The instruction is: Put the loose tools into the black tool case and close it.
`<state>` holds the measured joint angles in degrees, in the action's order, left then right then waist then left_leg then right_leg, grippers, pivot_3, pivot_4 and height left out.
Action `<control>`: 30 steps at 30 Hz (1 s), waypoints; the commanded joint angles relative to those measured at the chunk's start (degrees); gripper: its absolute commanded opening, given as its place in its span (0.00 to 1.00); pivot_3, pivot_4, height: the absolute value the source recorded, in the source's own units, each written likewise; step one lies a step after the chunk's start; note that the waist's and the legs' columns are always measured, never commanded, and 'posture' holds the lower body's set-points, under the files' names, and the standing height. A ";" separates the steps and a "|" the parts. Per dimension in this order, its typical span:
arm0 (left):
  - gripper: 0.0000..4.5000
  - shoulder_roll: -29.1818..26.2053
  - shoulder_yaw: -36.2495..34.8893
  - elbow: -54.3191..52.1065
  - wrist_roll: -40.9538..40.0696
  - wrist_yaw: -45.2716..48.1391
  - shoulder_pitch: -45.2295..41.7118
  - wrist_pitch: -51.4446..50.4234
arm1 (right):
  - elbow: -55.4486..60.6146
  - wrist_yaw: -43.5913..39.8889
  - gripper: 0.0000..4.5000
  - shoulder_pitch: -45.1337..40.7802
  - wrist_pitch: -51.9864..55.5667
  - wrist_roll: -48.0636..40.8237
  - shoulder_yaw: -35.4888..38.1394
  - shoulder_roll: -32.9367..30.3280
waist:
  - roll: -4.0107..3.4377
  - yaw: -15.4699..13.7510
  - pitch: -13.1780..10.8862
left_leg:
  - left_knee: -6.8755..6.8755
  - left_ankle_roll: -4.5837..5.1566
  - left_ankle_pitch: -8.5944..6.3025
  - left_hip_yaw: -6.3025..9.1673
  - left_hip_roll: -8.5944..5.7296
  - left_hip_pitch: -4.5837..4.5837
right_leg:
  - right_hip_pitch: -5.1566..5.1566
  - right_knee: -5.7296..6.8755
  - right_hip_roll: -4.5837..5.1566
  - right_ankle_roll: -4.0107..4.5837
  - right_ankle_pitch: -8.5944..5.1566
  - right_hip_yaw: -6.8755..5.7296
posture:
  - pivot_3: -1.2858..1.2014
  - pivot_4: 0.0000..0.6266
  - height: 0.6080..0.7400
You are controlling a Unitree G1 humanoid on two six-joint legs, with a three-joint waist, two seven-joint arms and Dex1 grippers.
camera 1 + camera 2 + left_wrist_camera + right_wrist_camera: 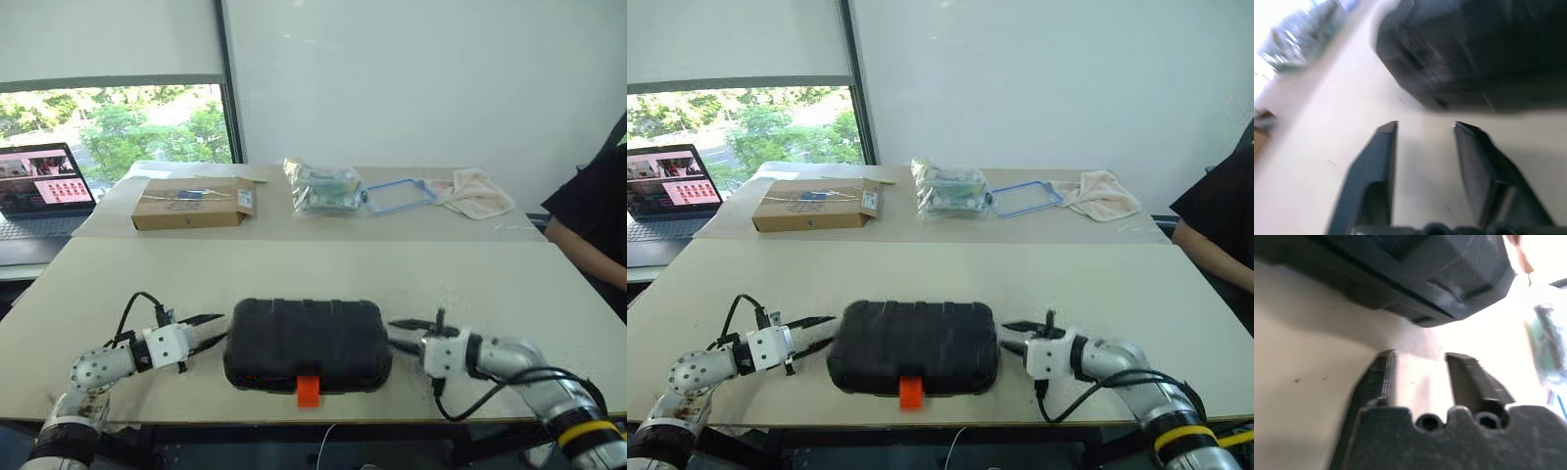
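beige table [294, 269] holds shut case [306, 343]; left gripper [208, 327] at nine o'clock, right gripper [404, 331] at three, both parted, empty.

A plain white wall [411, 88] fills the upper right of the frame. In the upper left is a window [118, 122] with a white blind [108, 39] pulled partway down and a dark frame at its right side. Green trees [147, 127] show through the glass, and bright daylight comes in. A big light table [294, 274] fills the middle and bottom of the frame. A second light table [294, 223] stands just behind it, touching the wall. At the left edge an open laptop [39, 191] sits on a grey desk, its screen glowing pink.
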<state>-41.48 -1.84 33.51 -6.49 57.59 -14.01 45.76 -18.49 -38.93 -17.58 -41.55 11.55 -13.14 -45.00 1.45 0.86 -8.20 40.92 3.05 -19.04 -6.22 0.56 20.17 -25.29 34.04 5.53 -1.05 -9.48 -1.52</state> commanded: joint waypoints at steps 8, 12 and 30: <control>0.66 -0.93 -1.94 0.24 -5.96 1.54 -8.47 -20.82 | 19.45 -14.34 0.38 13.64 20.51 -24.56 7.15 -8.40 | 0.00 -0.74 -0.01 | 0.01 0.03 -0.02 0.04 0.04 0.02 | 0.06 0.01 -0.01 0.00 0.00 -0.11 | 0.52 0.24 1.00; 0.32 1.67 0.53 1.40 -3.50 1.20 -15.28 -25.94 | 30.95 -16.81 0.07 22.95 30.37 -28.06 7.04 -11.10 | 0.02 -1.50 0.00 | 0.03 0.04 -0.03 0.10 0.03 0.05 | 0.09 0.00 -0.03 0.00 0.00 -0.17 | 0.52 0.24 1.00; 0.01 4.51 4.76 0.30 -3.07 11.98 -18.44 -37.38 | 30.66 -8.05 0.00 8.31 47.40 -11.95 -1.25 4.70 | 0.41 -0.12 -0.01 | 0.40 0.17 -0.11 0.04 0.18 0.03 | 0.08 0.04 -0.28 0.08 0.05 0.04 | 0.52 0.24 1.00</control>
<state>-36.40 3.77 36.72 -8.11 68.90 -33.72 9.73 14.26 -49.62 -6.47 5.25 -1.91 -16.05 -41.29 1.86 0.74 -8.20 41.34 3.24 -19.16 -6.18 0.73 20.20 -25.21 34.08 5.27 -0.96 -9.43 -1.47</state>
